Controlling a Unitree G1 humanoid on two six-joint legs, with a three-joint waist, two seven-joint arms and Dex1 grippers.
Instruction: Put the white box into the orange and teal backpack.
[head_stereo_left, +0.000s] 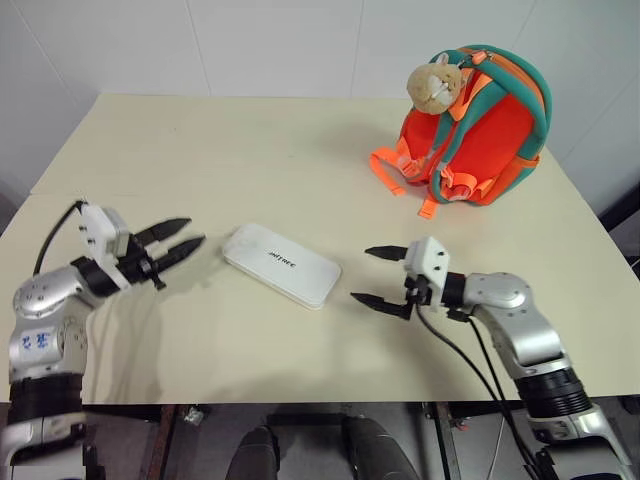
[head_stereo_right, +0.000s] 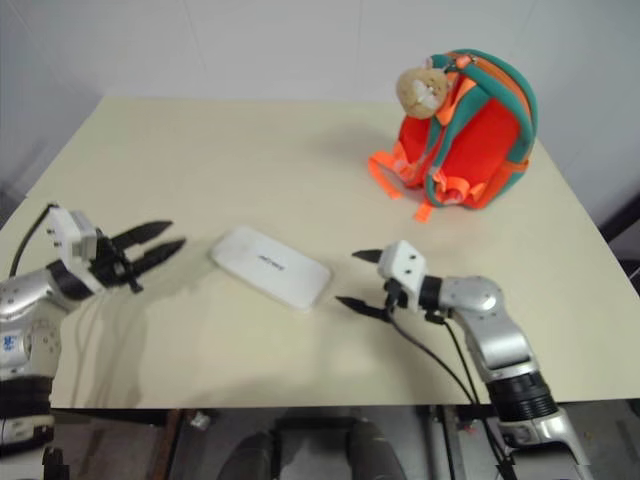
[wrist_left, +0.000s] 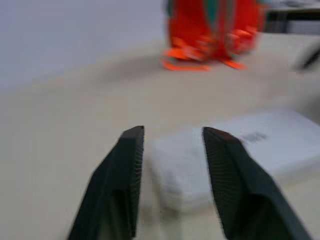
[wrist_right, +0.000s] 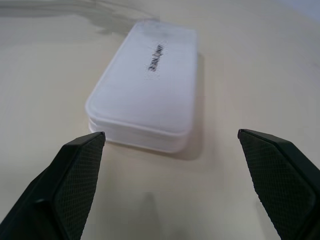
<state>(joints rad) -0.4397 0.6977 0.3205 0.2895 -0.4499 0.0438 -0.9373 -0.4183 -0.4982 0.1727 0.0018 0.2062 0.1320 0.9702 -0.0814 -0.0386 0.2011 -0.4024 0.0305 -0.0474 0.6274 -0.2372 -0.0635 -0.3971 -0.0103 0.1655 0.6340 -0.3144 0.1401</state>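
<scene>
- The white box (head_stereo_left: 281, 264) lies flat on the desk (head_stereo_left: 250, 150), between the two arms and askew to the desk's front edge, with nothing touching it.
- The orange and teal backpack (head_stereo_left: 478, 128) stands upright well apart from the box, near the far right corner, with a tan plush toy (head_stereo_left: 436, 84) hanging at its top.
- The right end effector (head_stereo_left: 384, 279) is spread wide, its tips just short of the box's near-right end. The left end effector (head_stereo_left: 178, 243) has only a narrow gap between its fingers and points at the other end. Both are empty.
- Risk — the box is flat, smooth and low. A squeeze across its rounded edges could let it squirt out or skid along the desk rather than lift.
- Risk — the left gap looks narrower than the box is wide, so closing in as it stands would likely shove the box toward the right arm.
- Risk — the box looks shorter than the backpack, but carried level, it could still snag on the mouth or tip the bag over.
- Hard to tell: whether the backpack's zip is open. Only its strap side faces the head camera, and the opening is hidden.
- The left wrist view is blurred, so how close those fingers are to the box is uncertain.
- The lettering on the box reads "UNITREE".
</scene>
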